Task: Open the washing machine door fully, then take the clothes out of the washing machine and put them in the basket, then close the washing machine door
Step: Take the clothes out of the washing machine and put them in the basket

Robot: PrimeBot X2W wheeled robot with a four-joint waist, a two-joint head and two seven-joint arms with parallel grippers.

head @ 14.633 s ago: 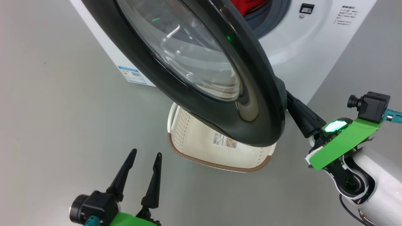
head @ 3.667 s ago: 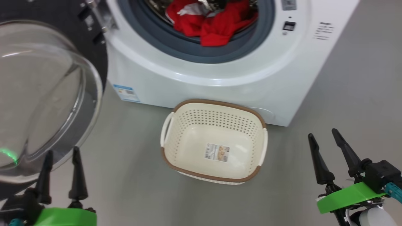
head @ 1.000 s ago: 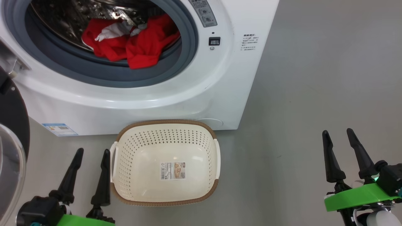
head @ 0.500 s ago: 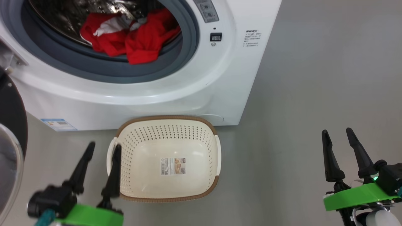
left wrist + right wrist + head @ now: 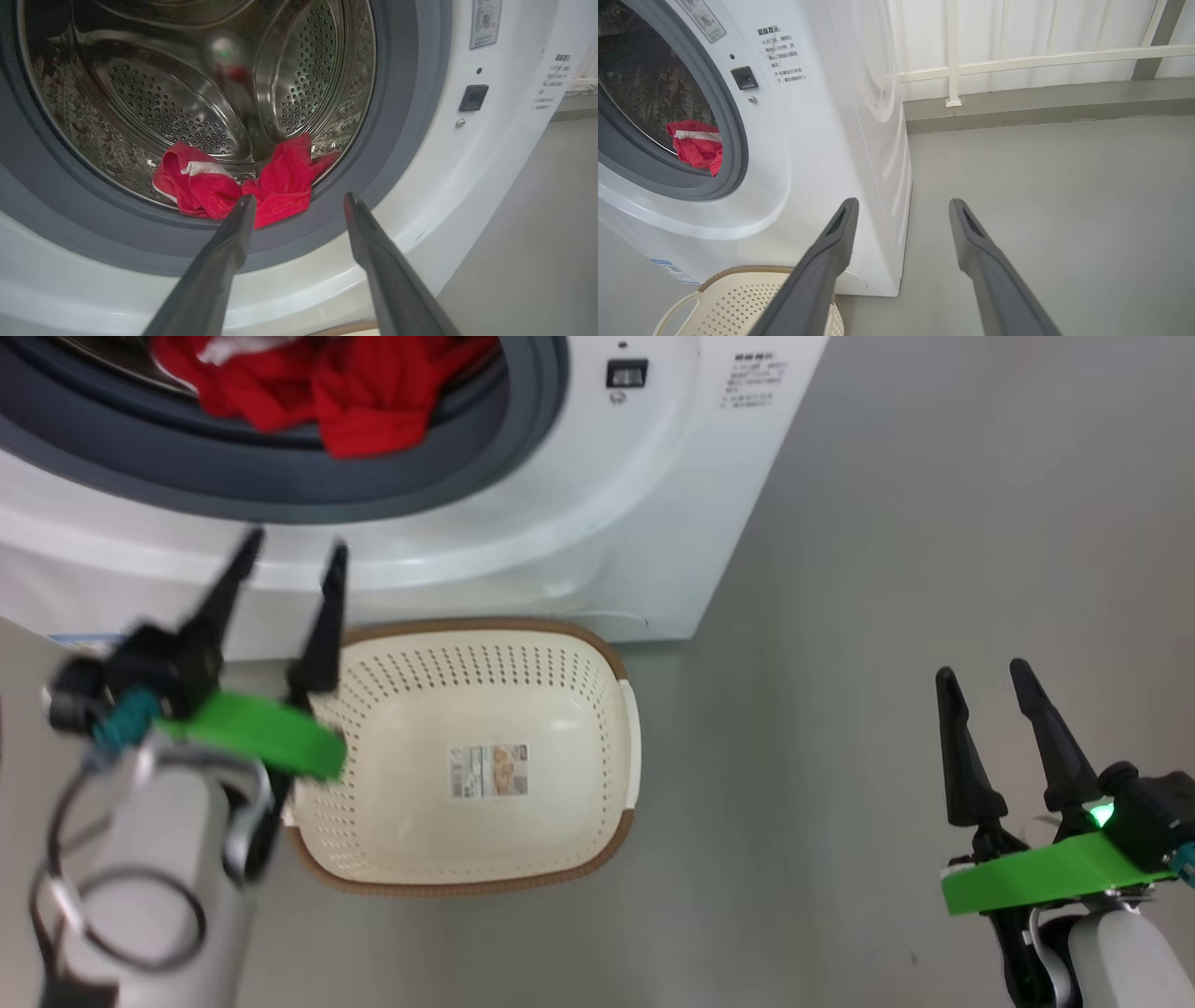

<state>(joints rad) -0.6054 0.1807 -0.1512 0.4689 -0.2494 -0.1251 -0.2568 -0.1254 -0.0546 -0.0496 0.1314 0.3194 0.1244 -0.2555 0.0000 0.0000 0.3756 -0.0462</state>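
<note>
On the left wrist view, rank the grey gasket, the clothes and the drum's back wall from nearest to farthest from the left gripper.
1. gasket: its lower lip lies just beyond the left gripper, between the open fingers.
2. clothes: heaped on the drum's front edge, just behind that lip.
3. drum's back wall: deep inside, up the view, clearly farthest.

My head looks down, the washing machine (image 5: 597,504) at 12 o'clock; my left wrist faces it closely, my right has it at 9 o'clock, all sharing the clothes (image 5: 364,392)
</note>
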